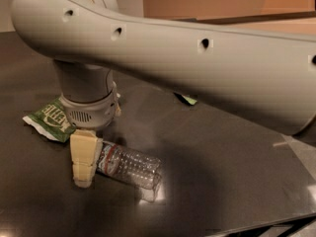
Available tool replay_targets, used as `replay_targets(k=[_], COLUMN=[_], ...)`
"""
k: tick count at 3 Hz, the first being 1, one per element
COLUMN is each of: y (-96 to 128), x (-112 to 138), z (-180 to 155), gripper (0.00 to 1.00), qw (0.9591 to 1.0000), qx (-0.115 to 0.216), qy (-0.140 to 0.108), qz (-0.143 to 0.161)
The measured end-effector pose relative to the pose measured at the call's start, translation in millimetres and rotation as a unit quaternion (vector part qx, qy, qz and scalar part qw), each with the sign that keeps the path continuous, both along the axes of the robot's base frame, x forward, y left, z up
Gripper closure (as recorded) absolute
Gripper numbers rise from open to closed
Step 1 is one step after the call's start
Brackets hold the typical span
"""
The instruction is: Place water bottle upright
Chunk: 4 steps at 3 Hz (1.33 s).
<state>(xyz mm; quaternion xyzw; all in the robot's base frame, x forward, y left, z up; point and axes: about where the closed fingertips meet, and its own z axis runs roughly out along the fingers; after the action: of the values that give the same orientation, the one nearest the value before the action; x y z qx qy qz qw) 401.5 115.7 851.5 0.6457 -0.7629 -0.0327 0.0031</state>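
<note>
The big grey arm [197, 68] goes across the top of the camera view and bends down on the left. At its end, the end effector [86, 164] points down at the dark counter [237, 181]. Its cream part is low, right by the counter, and it sits at the left end of the water bottle [131, 164]. That end of the bottle is hidden behind it, so the cap cannot be seen. I cannot tell if the end effector is grasping the bottle or is released.

The water bottle lies on its side on the counter. It is clear, with ribs, and has a red band close to the end effector. Its bottom end points to the right and a bit toward the camera.

A green snack bag [49, 120] lies flat on the counter to the left, behind the end effector. It is near the bottle. A small bit of another green bag [187, 100] peeks out under the arm, well apart from the bottle.
</note>
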Motion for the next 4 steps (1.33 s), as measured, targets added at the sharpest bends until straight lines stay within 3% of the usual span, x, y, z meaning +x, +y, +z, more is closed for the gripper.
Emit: replay_targets(k=[1, 3, 4], y=[-2, -10, -18], x=[-5, -2, 6], z=[-8, -8, 6], gripper=[0.18, 0.65, 0.88], qw=[0.9997, 0.9986, 0.9980], qx=[-0.018, -0.029, -0.003], qy=[-0.009, -0.023, -0.039], qz=[-0.015, -0.037, -0.049])
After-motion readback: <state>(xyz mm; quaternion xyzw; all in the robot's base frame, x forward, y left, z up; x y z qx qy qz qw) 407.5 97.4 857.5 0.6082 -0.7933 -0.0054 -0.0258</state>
